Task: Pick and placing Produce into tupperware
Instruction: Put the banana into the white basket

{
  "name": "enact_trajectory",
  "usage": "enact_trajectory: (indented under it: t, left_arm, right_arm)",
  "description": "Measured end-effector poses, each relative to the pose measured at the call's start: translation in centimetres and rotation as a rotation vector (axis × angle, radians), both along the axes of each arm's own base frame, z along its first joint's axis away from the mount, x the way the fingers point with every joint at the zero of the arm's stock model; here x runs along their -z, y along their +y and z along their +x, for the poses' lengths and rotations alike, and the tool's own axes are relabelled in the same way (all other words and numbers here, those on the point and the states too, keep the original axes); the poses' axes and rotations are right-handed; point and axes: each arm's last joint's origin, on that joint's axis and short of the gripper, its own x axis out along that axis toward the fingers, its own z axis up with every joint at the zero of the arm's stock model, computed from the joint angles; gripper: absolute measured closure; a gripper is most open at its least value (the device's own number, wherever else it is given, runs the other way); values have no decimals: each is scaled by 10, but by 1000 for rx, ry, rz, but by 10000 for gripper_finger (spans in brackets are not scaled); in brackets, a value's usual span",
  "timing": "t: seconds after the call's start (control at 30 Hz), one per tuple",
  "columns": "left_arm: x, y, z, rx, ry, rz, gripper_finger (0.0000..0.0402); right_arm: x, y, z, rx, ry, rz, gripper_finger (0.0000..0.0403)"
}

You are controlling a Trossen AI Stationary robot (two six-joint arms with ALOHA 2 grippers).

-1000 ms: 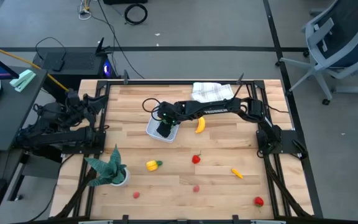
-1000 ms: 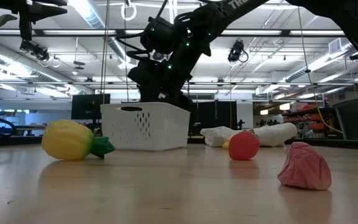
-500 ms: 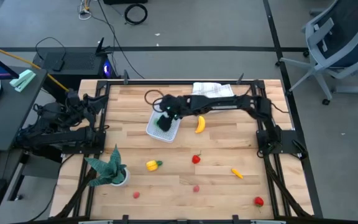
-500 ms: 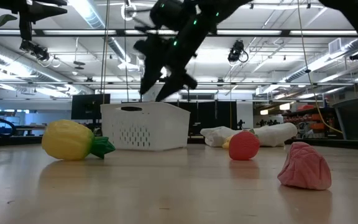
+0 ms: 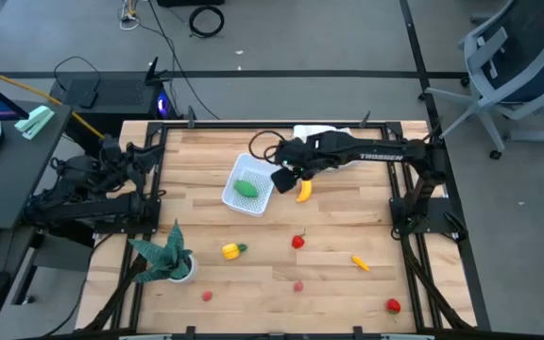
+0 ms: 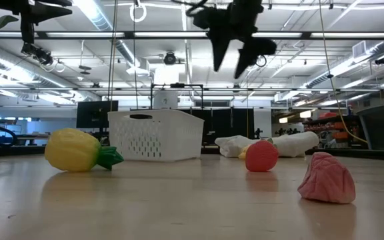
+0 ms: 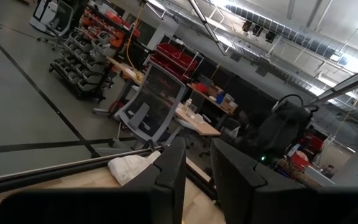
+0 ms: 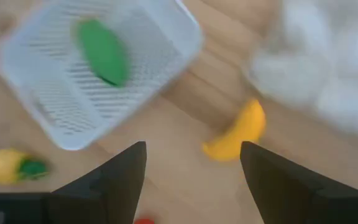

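The white perforated tupperware (image 5: 248, 187) stands on the wooden table left of centre and holds a green piece (image 5: 246, 187), which also shows in the right wrist view (image 8: 102, 51). A yellow banana (image 5: 304, 190) lies on the table just right of the tupperware. My right gripper (image 5: 286, 174) hangs open and empty high above the table between the tupperware and the banana; the low view shows it (image 6: 235, 57) up near the top. My left gripper (image 7: 197, 180) is parked at the table's left edge, fingers close together.
A yellow piece with a green end (image 5: 233, 250), a red piece (image 5: 297, 242), an orange one (image 5: 360, 263), pink ones (image 5: 298, 285) and another red one (image 5: 393, 305) lie on the near half. A potted plant (image 5: 168, 260) stands near left. A white cloth (image 5: 321, 138) lies at the far edge.
My right gripper has risen out of the tupperware and gone toward the table's right edge, ending above the gap between tupperware and banana. The green piece stays lying in the tupperware.
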Motion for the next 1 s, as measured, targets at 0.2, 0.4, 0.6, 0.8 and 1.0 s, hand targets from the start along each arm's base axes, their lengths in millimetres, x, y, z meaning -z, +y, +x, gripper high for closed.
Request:
enact_trajectory:
  t: [0.2,0.4,0.6,0.8,1.0]
  left_arm:
    - [0,0,0,4,-14,-21,315]
    - [0,0,0,9,-30,-45,318]
    - [1,0,0,11,-31,-58,323]
    - [3,0,0,10,-5,-60,318]
    - [5,0,1,9,15,-63,321]
  right_arm:
    - [43,-4,6,257,110,73,133]
    - [100,-16,-3,288,306,144,133]
    - [130,-27,-12,384,286,233,133]
    - [127,-30,-8,393,188,247,133]
    - [127,-33,-7,406,179,204,133]
